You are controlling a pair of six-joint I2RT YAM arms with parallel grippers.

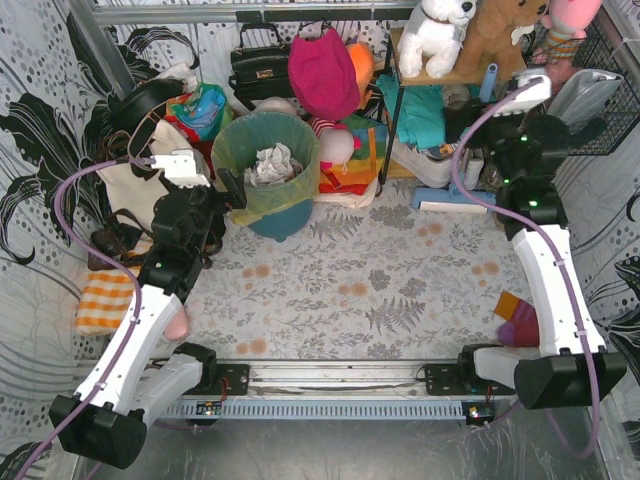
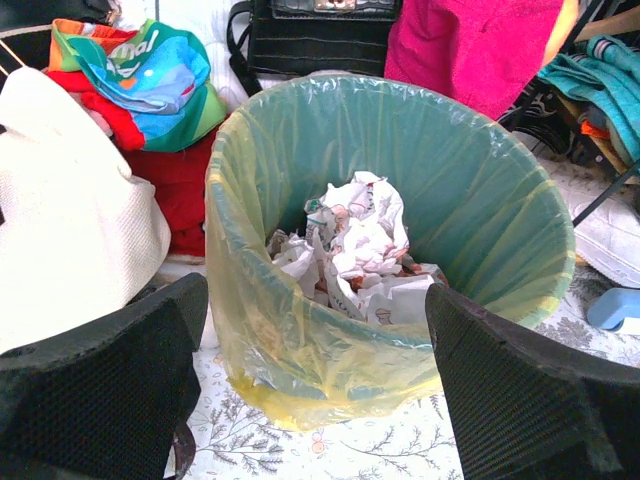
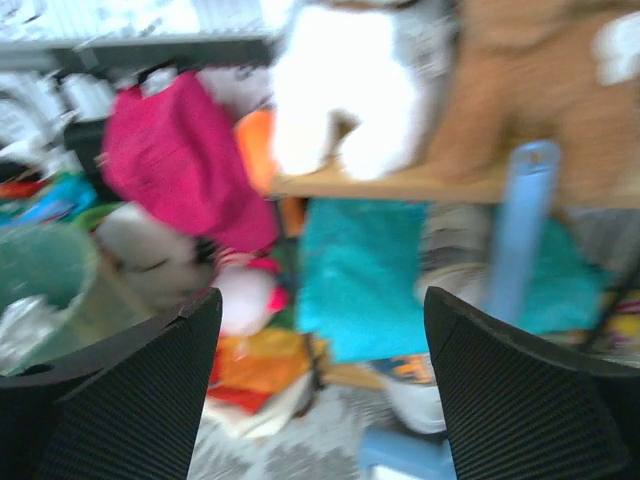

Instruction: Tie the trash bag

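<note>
The trash bag (image 1: 262, 150) is thin yellow-green plastic lining a teal bin (image 1: 285, 215) at the back left of the floral cloth. Its rim is folded down over the bin's outside (image 2: 300, 340), and crumpled white paper (image 2: 355, 245) lies inside. My left gripper (image 2: 315, 400) is open just in front of the bin, its black fingers (image 2: 100, 385) wide apart and holding nothing; in the top view it (image 1: 232, 192) sits at the bin's left front. My right gripper (image 3: 320, 400) is open and empty, high at the back right, in a blurred view with the bag (image 3: 45, 290) far to its left.
A cream tote bag (image 1: 140, 185) stands left of the bin. A black handbag (image 1: 262, 65) and a pink bag (image 1: 322, 72) hang behind it. A shelf with plush toys (image 1: 440, 35) is at the back right, with a blue long-handled cleaning tool below. A striped orange cloth (image 1: 105, 300) lies at the left.
</note>
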